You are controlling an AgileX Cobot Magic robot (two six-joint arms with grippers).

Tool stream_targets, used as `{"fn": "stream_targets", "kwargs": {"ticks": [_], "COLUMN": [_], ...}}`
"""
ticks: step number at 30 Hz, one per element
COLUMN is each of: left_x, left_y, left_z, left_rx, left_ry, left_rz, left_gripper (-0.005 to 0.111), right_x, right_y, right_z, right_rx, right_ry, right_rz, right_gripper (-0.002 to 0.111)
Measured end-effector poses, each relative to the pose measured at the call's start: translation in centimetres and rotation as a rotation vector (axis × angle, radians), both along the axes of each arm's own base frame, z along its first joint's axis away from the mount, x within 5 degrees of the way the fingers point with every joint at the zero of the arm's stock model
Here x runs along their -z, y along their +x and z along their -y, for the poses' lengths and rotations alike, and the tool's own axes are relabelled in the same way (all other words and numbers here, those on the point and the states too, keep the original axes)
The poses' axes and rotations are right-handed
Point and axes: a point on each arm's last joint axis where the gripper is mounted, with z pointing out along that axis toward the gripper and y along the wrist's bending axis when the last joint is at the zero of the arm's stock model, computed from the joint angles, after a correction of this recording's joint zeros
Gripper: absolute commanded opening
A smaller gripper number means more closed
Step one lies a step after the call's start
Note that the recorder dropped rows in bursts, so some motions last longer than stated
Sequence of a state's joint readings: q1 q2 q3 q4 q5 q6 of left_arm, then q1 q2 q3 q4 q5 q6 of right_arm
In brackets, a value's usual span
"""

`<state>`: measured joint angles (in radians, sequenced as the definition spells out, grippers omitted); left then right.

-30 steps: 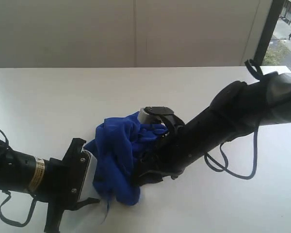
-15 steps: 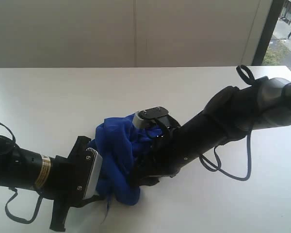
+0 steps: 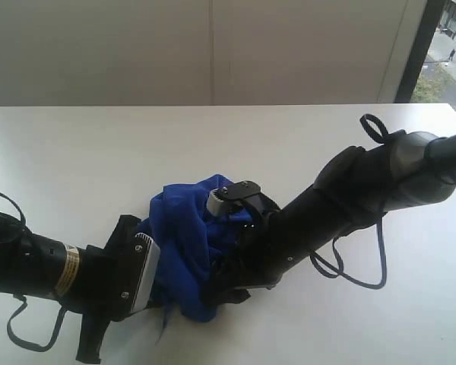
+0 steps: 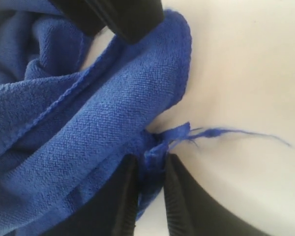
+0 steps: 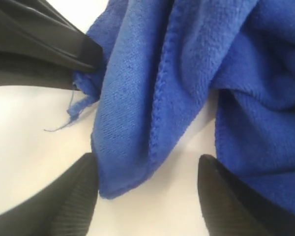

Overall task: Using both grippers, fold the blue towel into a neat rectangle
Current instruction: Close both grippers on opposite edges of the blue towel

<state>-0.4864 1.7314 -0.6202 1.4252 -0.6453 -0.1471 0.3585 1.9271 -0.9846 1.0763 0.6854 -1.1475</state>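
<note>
Nearest, left gripper (image 4: 150, 164): the jaws are drawn narrow, with the frayed corner of the blue towel (image 3: 186, 236) pinched between them. Only a small tuft of cloth sits in the bite.
Corner detail: a loose thread (image 4: 236, 132) trails from that pinched corner and lies flat on the white table (image 3: 99, 152).
Towel location: it is heaped on the table between the two arms, low in the middle of the exterior view, with both grippers against it.
Beyond it, right gripper (image 5: 146, 194): the jaws stand wide apart, straddling a hanging fold with a hemmed edge. Neither pad seems to press on cloth, so it holds nothing.
Handling: it looks light, soft and limp. The nappy weave should catch on the pads rather than slip. It will likely sag and drag wherever it is unsupported. Nothing looks fragile except the fraying corner.
Where to hold: corners and hemmed edges are best, since the stitching gives a firmer ridge. A second corner on the same side as the pinched one would probably let the two arms draw that edge straight.
Pointing: the pinched corner points toward the left arm, on the near-left side of the heap.
Long axis: the cloth's own axis cannot be read while it is crumpled. The heap runs roughly near to far, leaning toward the far right in the exterior view.
</note>
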Motion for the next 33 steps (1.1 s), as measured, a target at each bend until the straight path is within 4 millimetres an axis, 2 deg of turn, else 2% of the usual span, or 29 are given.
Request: {"fn": "stream_targets", "kwargs": {"ticks": [1, 9, 13, 19, 26, 33], "left_x": [0.0, 0.2, 0.2, 0.2, 0.2, 0.2], "left_y": [0.0, 0.0, 0.0, 0.0, 0.0, 0.0], "left_z": [0.0, -0.1, 0.0, 0.0, 0.0, 0.0], "left_rx": [-0.002, -0.006, -0.007, -0.016, -0.019, -0.029], "left_ry": [0.004, 0.009, 0.007, 0.003, 0.002, -0.001], "left_rz": [0.001, -0.006, -0.007, -0.015, -0.017, -0.026], "left_gripper": [0.0, 0.0, 0.0, 0.0, 0.0, 0.0], "right_x": [0.0, 0.0, 0.1, 0.9, 1.4, 1.3], "right_y": [0.0, -0.1, -0.2, -0.1, 0.2, 0.2], "right_z": [0.0, -1.5, -1.6, -1.7, -1.8, -1.7], "right_rx": [0.004, 0.004, 0.005, 0.013, 0.035, 0.04], "right_ry": [0.001, -0.018, -0.022, -0.028, -0.025, -0.025], "right_rz": [0.003, 0.07, 0.076, 0.052, 0.035, 0.038], "right_gripper": [0.057, 0.056, 0.04, 0.032, 0.0, 0.0]}}
